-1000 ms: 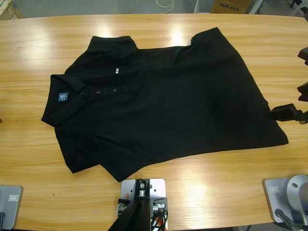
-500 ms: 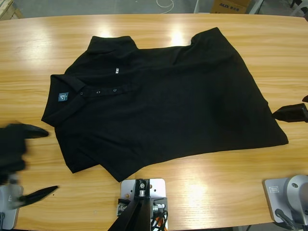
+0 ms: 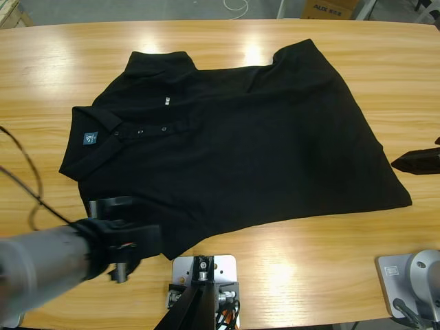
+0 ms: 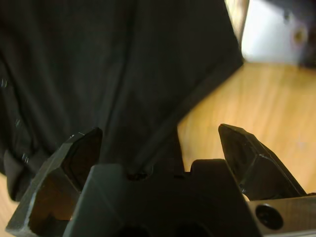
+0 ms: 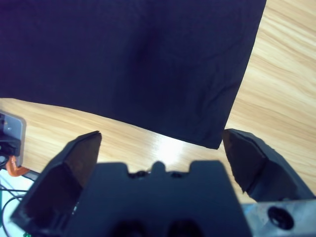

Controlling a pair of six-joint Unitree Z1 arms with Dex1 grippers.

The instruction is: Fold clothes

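Observation:
The black polo shirt [image 3: 240, 137] lies spread flat on the wooden table [image 3: 227, 34], collar and teal label to the left, hem to the right. My left gripper [image 3: 137, 240] comes in from the lower left on a big silver forearm and hangs open over the shirt's near sleeve edge. In the left wrist view the left gripper [image 4: 160, 136] has dark shirt fabric [image 4: 123, 64] and its pointed corner just ahead of the jaws. My right gripper [image 3: 418, 157] shows only a black jaw at the right edge, beside the hem. The right gripper [image 5: 163, 139] stands open above the shirt's hem corner [image 5: 212, 138], touching nothing.
Bare wood [image 3: 309, 254] runs along the near side of the shirt and around it. A black cable [image 3: 27, 179] loops over the table at the left. A cardboard box [image 3: 330, 8] stands beyond the far edge.
My left arm has swept in from the left edge toward the right, reaching the shirt's near sleeve. The right gripper has drawn back slightly to the right. The shirt has not moved.

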